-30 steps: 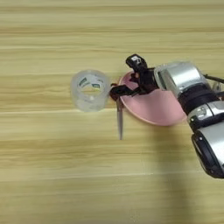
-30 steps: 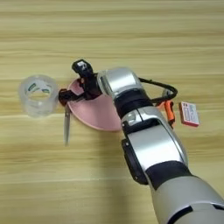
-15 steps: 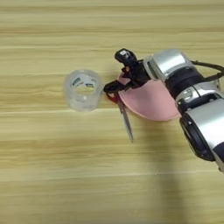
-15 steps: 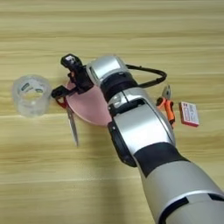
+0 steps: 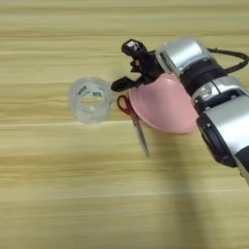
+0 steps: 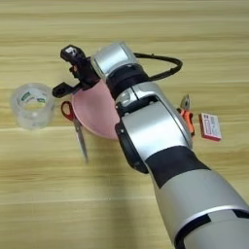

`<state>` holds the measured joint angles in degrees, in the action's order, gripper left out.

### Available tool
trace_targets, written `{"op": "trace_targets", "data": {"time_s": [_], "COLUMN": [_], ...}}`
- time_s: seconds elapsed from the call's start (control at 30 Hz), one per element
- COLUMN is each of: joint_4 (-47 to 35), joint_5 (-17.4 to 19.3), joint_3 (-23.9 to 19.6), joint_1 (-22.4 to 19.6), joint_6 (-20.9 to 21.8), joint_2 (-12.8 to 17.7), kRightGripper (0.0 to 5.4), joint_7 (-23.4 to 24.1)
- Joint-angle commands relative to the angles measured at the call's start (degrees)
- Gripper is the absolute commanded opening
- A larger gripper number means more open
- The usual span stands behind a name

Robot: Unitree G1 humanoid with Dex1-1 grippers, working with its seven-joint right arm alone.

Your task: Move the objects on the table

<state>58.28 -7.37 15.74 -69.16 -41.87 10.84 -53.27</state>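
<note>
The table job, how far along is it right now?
No goal is named, so nothing reads as finished. In hand: the open right gripper is above the plate's left rim, holding nothing. The scissors lie at that rim, the tape roll beside them. The pliers lie apart on the right.

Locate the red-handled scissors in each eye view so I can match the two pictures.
Left eye view: the scissors lie at centre, between the tape roll and the pink plate, blades pointing down and to the right.
Right eye view: the scissors lie left of centre, again between tape roll and plate.
Shared landmark: the plate's left rim, right beside the red handles in both views.
</note>
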Motion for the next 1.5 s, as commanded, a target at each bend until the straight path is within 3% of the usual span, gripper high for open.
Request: {"op": "trace_targets", "data": {"time_s": [0.03, 0.9, 1.5], "joint_4": [-10.43, -0.10, 6.14], "joint_5": [-1.72, -0.62, -1.92], "joint_3": [-2.18, -4.82, -4.33], "joint_1": [-27.29, -25.86, -21.00], "joint_6": [8.53, 15.47, 19.87], "joint_2": [3.66, -3.12, -3.05], "kRightGripper": [5.37, 5.37, 5.37], "joint_7": [2.59, 4.59, 5.24]}}
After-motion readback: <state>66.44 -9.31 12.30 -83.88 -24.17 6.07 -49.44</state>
